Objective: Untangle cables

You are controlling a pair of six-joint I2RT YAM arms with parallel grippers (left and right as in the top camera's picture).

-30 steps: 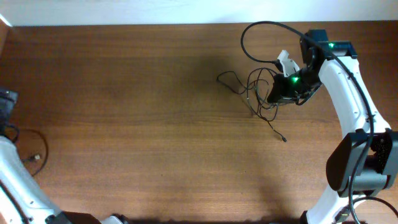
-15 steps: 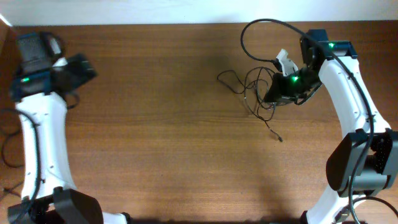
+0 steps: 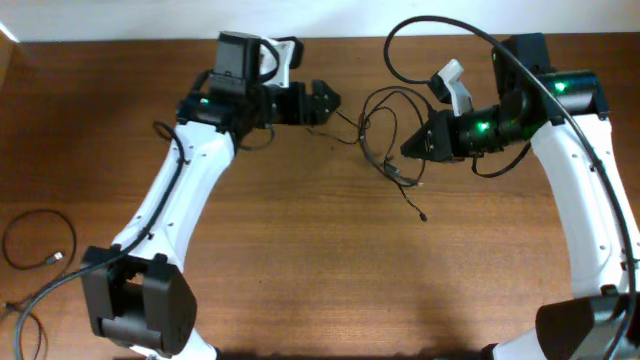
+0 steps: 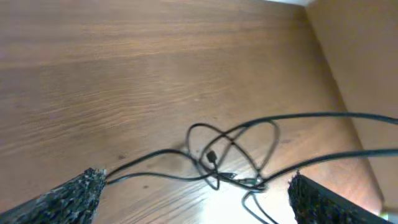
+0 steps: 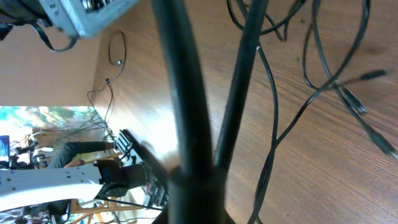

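Observation:
The cables (image 3: 385,130) are a loose tangle of thin black cords at the table's back middle. One plug end (image 3: 422,215) trails toward the front. My right gripper (image 3: 415,147) is shut on the tangle's right side and holds it partly raised. In the right wrist view the cords (image 5: 323,87) hang over the wood, and thick dark shapes hide the jaws (image 5: 205,177). My left gripper (image 3: 322,101) is open, just left of the tangle's thin tail. In the left wrist view the knot (image 4: 217,163) lies between the spread fingers (image 4: 196,183), untouched.
A separate coiled black cable (image 3: 40,240) lies at the table's left edge. Another cord (image 3: 20,300) runs off the front left. A thick arm cable (image 3: 440,40) loops above the right arm. The table's back edge meets a white wall (image 3: 120,20).
My left arm has swung from the far left to the back middle, beside the tangle. My right gripper has moved left with the cables, and the trailing plug end has shifted left.

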